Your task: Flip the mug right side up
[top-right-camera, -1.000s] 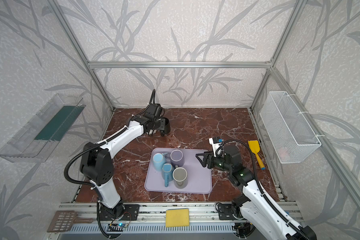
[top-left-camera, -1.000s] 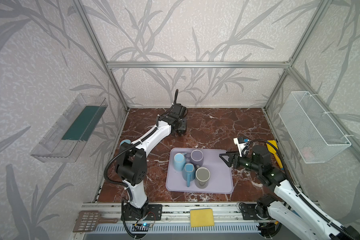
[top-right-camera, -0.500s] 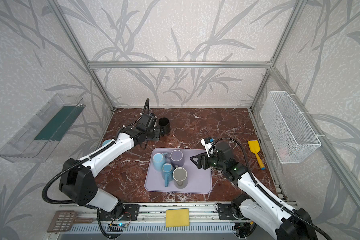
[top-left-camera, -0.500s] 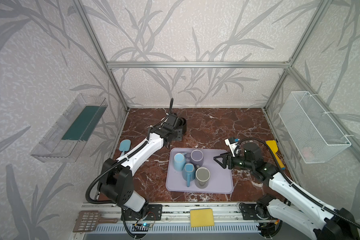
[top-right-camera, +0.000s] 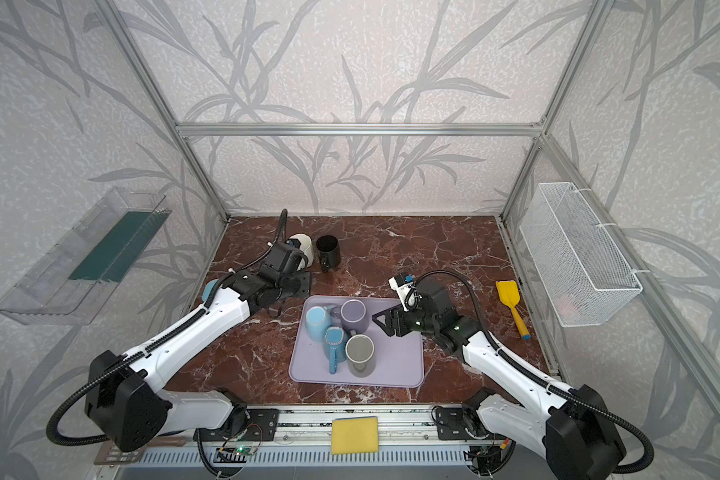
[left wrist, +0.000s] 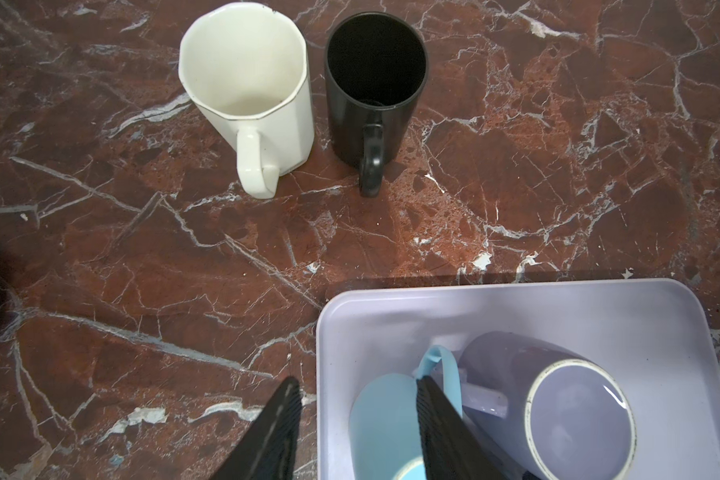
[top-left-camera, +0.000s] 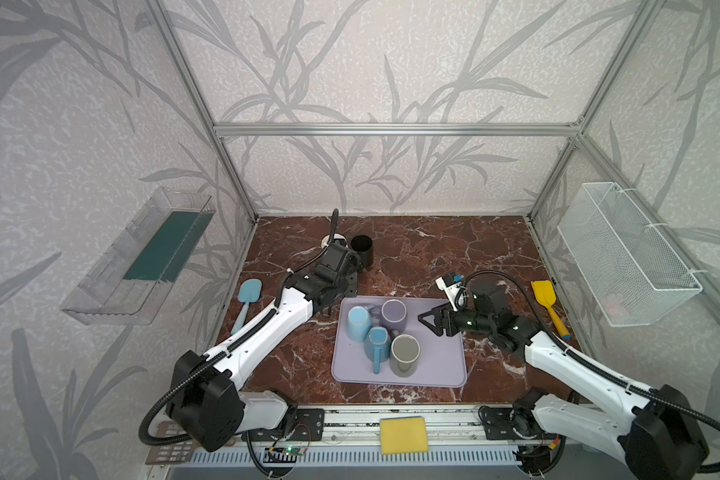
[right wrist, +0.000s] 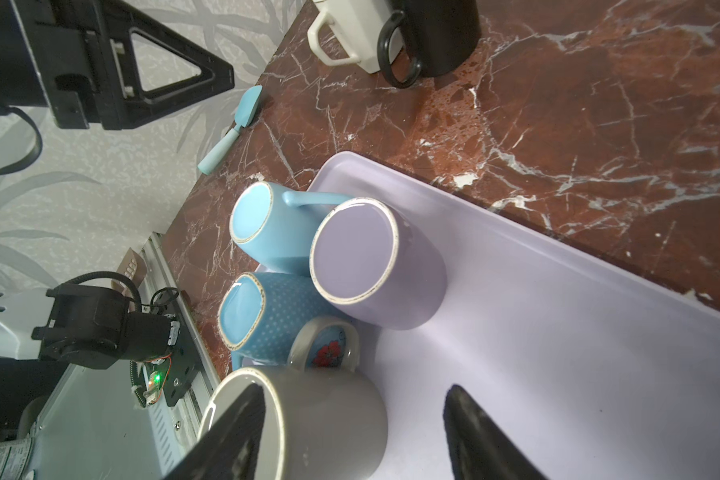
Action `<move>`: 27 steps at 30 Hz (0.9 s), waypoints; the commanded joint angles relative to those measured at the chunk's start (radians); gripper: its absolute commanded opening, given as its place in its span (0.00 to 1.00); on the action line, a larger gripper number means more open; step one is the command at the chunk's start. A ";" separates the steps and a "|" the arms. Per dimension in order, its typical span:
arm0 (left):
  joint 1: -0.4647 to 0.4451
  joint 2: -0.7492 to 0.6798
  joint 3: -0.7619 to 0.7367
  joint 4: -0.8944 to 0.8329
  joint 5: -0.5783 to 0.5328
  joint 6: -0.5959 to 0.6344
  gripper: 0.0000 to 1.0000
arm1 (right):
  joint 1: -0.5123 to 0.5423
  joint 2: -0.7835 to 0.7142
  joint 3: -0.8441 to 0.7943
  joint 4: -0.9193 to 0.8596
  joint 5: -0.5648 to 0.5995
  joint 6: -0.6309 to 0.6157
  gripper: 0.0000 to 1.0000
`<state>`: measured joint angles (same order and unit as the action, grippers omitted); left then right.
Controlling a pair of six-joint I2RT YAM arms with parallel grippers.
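Note:
Several mugs stand bottom up on the lilac tray [top-left-camera: 437, 365]: light blue [top-left-camera: 359, 320], purple [top-left-camera: 393, 312], dotted blue [top-left-camera: 377, 338] and grey [top-left-camera: 405, 351]. My left gripper [left wrist: 356, 390] hangs open over the tray's far left corner [top-left-camera: 335, 297], one finger outside the rim and one above the light blue mug [left wrist: 385, 415]. My right gripper [top-left-camera: 429, 322] is open above the tray, just right of the purple mug. In the right wrist view its left finger shows in front of the grey mug [right wrist: 329, 415] without touching it.
A white mug [top-right-camera: 304, 245] and a black mug [top-left-camera: 361, 249] stand upright at the back of the marble table. A blue spatula [top-left-camera: 248, 297] lies at the left, a yellow one [top-left-camera: 547, 299] at the right. A wire basket [top-left-camera: 624, 257] hangs on the right wall.
My left gripper has drawn back from the black mug, which stands beside the white mug, and come toward the tray's corner. My right gripper has moved left over the tray.

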<state>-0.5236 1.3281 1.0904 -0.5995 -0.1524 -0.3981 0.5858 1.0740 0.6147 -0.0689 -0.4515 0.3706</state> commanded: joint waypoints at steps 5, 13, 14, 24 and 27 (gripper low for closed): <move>-0.074 -0.072 -0.050 -0.092 -0.043 -0.099 0.48 | 0.053 0.012 0.058 -0.071 0.090 -0.055 0.69; -0.234 -0.200 -0.135 -0.178 -0.095 -0.283 0.47 | 0.054 0.036 0.053 -0.070 0.146 -0.039 0.69; -0.259 -0.213 -0.145 -0.193 -0.103 -0.314 0.47 | 0.052 0.043 0.054 -0.069 0.150 -0.038 0.68; -0.478 -0.244 -0.148 -0.308 -0.162 -0.520 0.46 | 0.052 0.089 0.069 -0.059 0.183 -0.025 0.68; -0.526 -0.199 -0.142 -0.295 -0.145 -0.541 0.46 | 0.052 0.092 0.072 -0.060 0.185 -0.025 0.68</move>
<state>-1.0195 1.0988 0.9485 -0.8532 -0.2661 -0.8612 0.6361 1.1629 0.6575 -0.1192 -0.2836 0.3447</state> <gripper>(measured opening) 0.464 0.682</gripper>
